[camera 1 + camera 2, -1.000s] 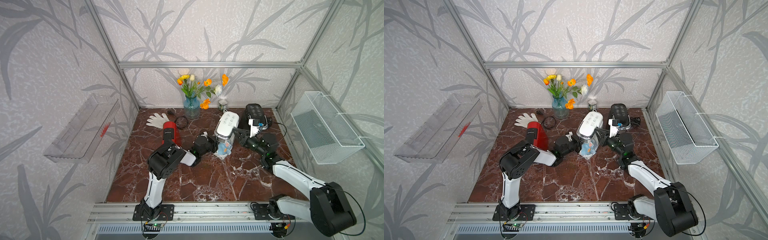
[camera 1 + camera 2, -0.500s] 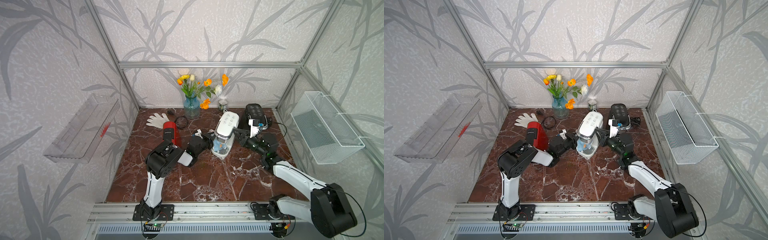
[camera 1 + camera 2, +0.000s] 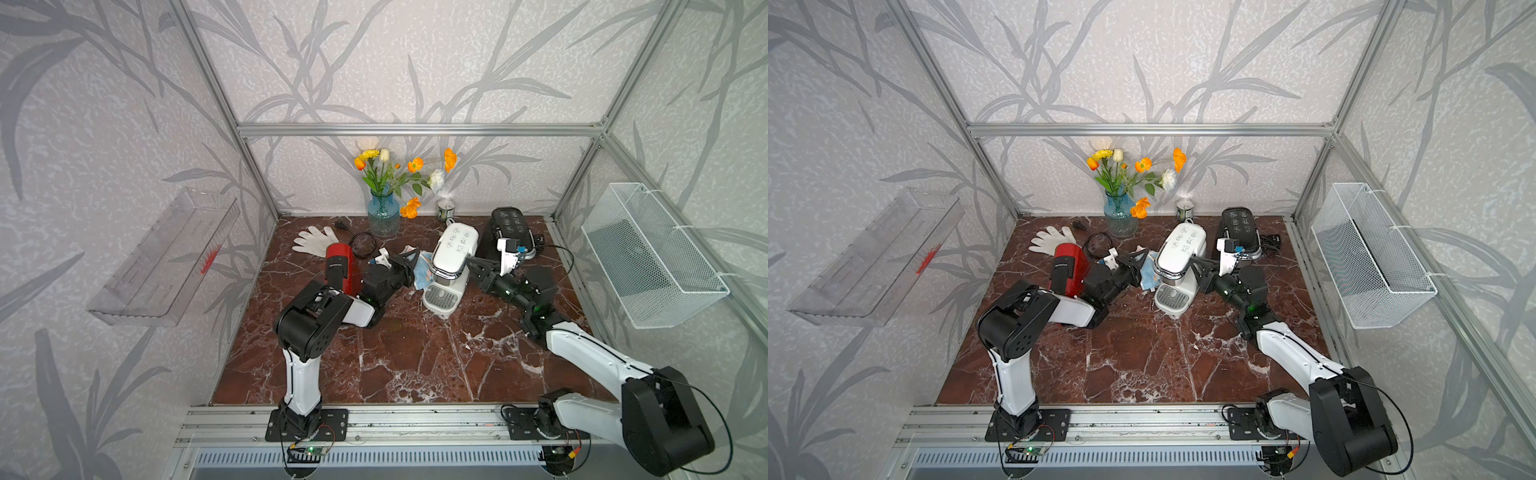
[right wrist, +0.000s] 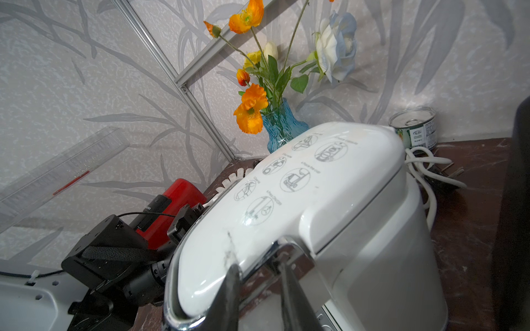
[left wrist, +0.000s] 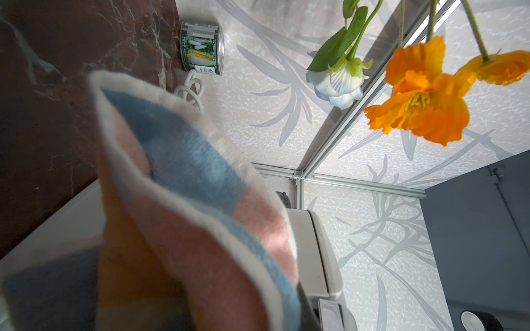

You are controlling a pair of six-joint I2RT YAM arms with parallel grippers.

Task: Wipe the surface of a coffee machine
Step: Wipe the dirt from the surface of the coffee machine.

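The white coffee machine stands mid-table, its lid printed with icons. My left gripper is shut on a blue, pink and white cloth and presses it against the machine's left side. That cloth covers the lower left part of the left wrist view and hides the fingers; the machine's body shows behind it. My right gripper is shut on the chrome handle under the machine's head, on its right side.
A red machine stands just left of my left arm, and a black machine right of the white one. At the back are a blue vase of flowers, a can, a white glove and a cable. A wire basket hangs on the right wall.
My left gripper has carried the cloth from the machine's front lower part back and up along its left side. The right gripper has kept its hold and not moved.
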